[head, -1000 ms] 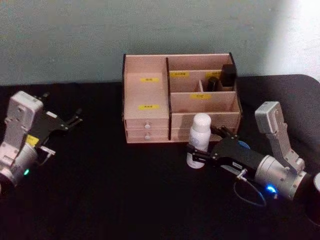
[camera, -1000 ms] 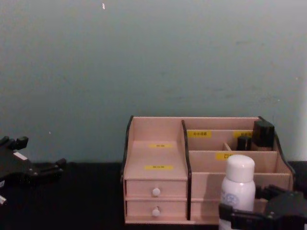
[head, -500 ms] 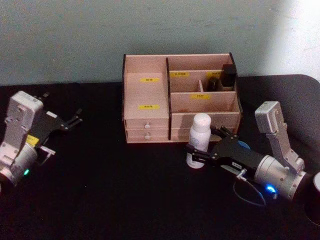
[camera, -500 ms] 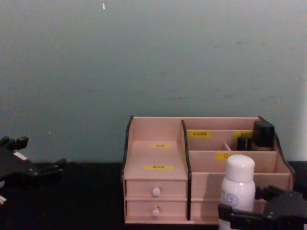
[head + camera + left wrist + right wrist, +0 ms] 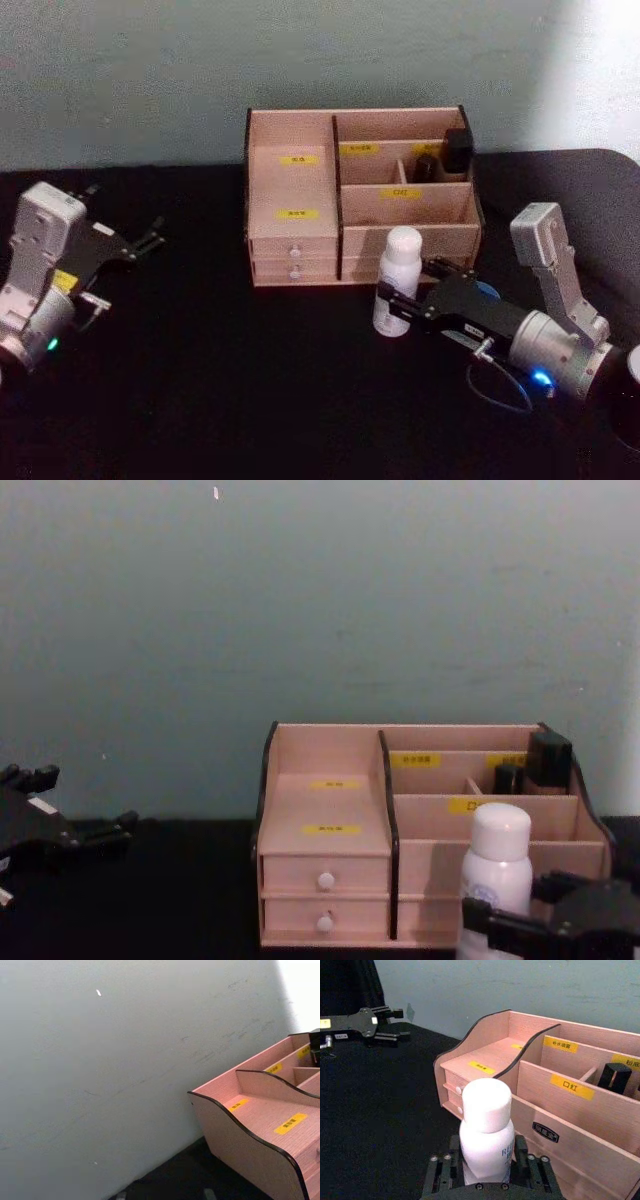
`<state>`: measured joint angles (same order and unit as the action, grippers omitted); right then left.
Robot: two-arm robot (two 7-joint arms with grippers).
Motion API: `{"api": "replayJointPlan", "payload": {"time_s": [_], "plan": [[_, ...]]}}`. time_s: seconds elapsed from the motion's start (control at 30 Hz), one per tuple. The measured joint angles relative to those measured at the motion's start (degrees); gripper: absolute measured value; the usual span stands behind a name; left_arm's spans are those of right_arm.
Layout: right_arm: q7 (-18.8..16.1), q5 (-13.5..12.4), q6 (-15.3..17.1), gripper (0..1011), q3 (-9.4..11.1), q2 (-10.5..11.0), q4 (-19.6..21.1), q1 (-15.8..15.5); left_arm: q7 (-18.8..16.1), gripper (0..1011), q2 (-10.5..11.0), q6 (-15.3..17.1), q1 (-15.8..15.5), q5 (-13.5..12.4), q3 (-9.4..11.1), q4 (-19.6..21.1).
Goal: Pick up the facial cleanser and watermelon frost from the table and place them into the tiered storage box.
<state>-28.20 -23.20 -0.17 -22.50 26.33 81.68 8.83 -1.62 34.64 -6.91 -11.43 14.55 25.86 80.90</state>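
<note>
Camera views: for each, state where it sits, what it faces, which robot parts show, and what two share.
Head view: high, looking down on tiered storage box, left gripper, right gripper.
Chest view: low, facing box front; grippers at lower corners.
Left wrist view: faces wall and box side.
Right wrist view: behind right gripper, closing on white bottle.
Head, chest share: bottle before box.

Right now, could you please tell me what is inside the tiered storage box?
The tiered storage box holds a tall dark bottle and a shorter dark one in its middle right compartment. Both small drawers are shut, so their contents are hidden.
</note>
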Motion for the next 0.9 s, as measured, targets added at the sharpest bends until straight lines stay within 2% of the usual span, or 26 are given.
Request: {"api": "replayJointPlan", "payload": {"time_s": [0.13,0.6,0.73,0.9], "plan": [[0.03,0.0,-0.01,593,0.0,0.01,0.02,0.0,0.0,1001,0.0,0.0,0.0,0.0,0.0,0.0],[0.18,0.15,-0.15,591,0.0,0.03,0.13,-0.03,0.0,1001,0.0,0.0,0.0,0.0,0.0,0.0],[0.6,0.91,-1.21,591,0.29,0.33,1.09,-0.58,0.0,1002,0.0,0.0,0.0,0.0,0.0,0.0],[-0.08,0.13,-1.23,591,1.12,1.13,3.02,-1.13,0.0,1001,0.0,0.0,0.0,0.0,0.0,0.0]]}}
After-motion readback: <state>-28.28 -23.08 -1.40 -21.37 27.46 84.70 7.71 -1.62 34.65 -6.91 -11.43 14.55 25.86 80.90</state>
